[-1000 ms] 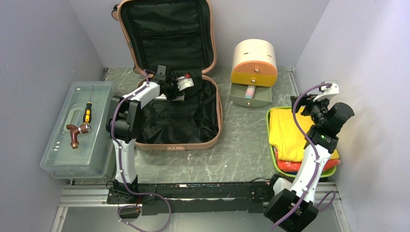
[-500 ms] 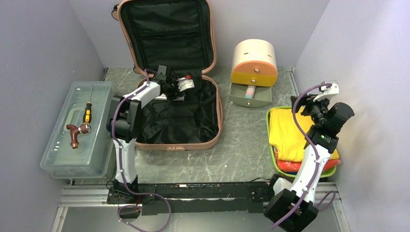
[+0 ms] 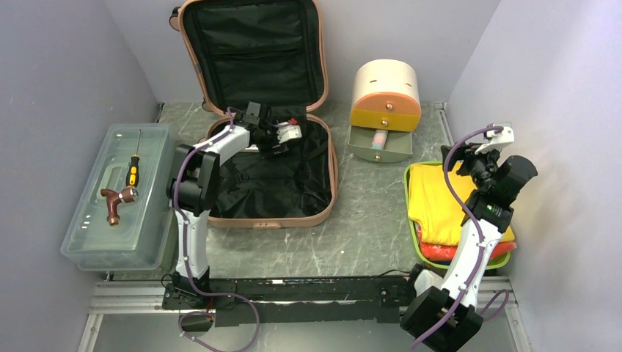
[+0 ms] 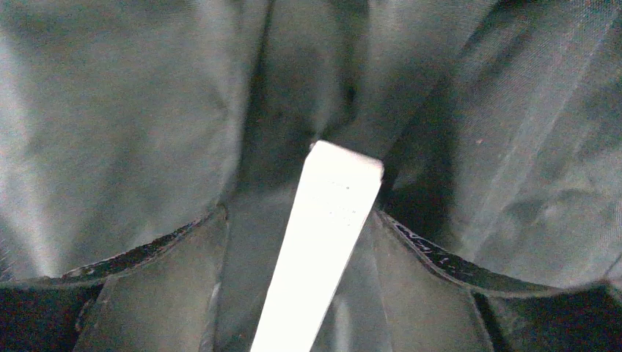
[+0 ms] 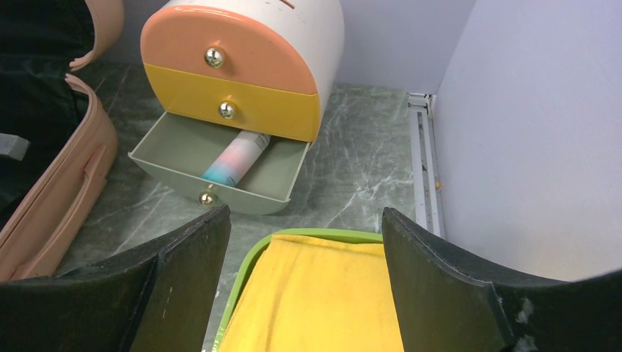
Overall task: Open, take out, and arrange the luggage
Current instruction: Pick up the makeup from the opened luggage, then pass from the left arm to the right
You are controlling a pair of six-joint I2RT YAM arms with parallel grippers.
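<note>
The luggage [image 3: 242, 220] was found open at the back centre of the table [image 3: 367, 220]. Its base was laid flat and its lid was propped upright against the rear wall. Black lining [image 4: 110, 110] was seen in both halves.

The left gripper [image 3: 283, 141] was held low over the rear part of the base, near the hinge. Its jaws were spread wide, and a white strip [image 4: 323, 235] was seen running up between them. Nothing was clamped. Whether the strip was touched by either jaw could not be told.

A domed drawer unit [image 3: 385, 92] was noted just right of the luggage. Its bottom drawer was pulled out, and a pink-and-blue tube [image 5: 235, 158] was laid in it.

Nearer, at the right edge, a lime-green tray [image 3: 411, 220] was noted, filled with yellow cloth [image 3: 433, 202] folded over red cloth [image 3: 440, 251]. The right gripper [image 5: 304, 220] was held above the tray's far end, jaws wide apart and nothing between them.

At the left, a clear bin [image 3: 95, 242] was noted, with a screwdriver [image 3: 133, 172] and a brown-handled tool [image 3: 114, 202] laid on its lid.
</note>
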